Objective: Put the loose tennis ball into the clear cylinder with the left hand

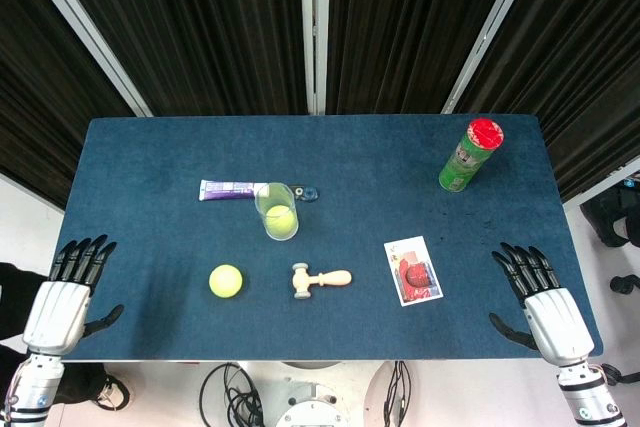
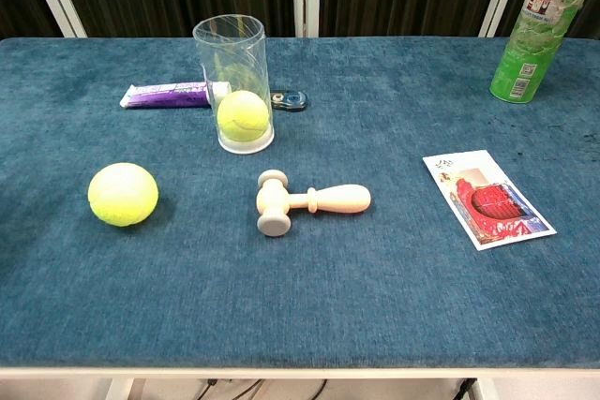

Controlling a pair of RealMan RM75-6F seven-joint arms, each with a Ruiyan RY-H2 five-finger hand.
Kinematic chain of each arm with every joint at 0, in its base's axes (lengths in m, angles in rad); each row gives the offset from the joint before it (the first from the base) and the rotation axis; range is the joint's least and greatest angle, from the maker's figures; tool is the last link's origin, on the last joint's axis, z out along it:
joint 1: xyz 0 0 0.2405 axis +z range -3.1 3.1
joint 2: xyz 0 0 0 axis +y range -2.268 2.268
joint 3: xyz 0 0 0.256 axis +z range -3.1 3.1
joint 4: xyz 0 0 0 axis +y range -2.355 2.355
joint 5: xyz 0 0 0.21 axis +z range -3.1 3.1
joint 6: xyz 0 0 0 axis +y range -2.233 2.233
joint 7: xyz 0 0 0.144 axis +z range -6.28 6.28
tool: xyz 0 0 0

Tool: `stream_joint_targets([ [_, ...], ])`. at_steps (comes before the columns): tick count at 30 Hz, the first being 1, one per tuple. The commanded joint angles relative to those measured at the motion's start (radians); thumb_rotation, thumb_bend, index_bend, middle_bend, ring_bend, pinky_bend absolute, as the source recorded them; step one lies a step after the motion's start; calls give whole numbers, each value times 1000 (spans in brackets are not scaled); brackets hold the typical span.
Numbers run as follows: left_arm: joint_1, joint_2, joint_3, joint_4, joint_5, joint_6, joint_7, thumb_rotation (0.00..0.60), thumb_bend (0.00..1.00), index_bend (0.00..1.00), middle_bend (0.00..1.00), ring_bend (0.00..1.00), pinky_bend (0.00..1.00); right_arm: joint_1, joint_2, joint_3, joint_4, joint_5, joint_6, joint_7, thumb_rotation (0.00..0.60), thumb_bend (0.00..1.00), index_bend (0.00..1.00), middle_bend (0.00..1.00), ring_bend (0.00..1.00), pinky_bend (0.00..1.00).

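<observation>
A loose yellow-green tennis ball (image 1: 226, 280) (image 2: 123, 194) lies on the blue table, near its front left. Behind it and a little to the right stands the clear cylinder (image 1: 277, 211) (image 2: 234, 81), upright and open at the top, with another tennis ball (image 2: 244, 115) at its bottom. My left hand (image 1: 68, 292) hovers at the table's left front corner, fingers spread, holding nothing, well left of the loose ball. My right hand (image 1: 540, 302) is at the right front corner, also spread and empty. Neither hand shows in the chest view.
A wooden mallet (image 1: 320, 279) (image 2: 307, 201) lies right of the loose ball. A purple tube (image 1: 232, 190) (image 2: 173, 95) and a small dark object (image 2: 287, 100) lie behind the cylinder. A printed packet (image 1: 413, 270) (image 2: 487, 199) lies right of centre; a green red-lidded can (image 1: 469, 155) (image 2: 540, 30) stands far right.
</observation>
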Motion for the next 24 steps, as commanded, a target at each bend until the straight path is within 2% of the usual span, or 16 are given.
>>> stream_joint_targets([
  [1,1,1,-1,2,-3,0,-1,600,178,63,8,0,0,-1,0,-1,1,0,0,1,600,176,0,0,0,0],
  [8,-5,-2,4,6,5,-12,-9,600,175,63,8,0,0,0,-1,0,-2,0,-4,-2,600,176,0,0,0,0],
  [17,-40,-24,29,23,88,-39,-47,600,163,63,8,0,0,-4,4,-1,-3,-4,6,4,600,176,0,0,0,0],
  [24,-128,-88,30,25,91,-188,-57,600,160,63,8,0,0,-4,15,-3,-10,-13,13,23,600,176,0,0,0,0],
])
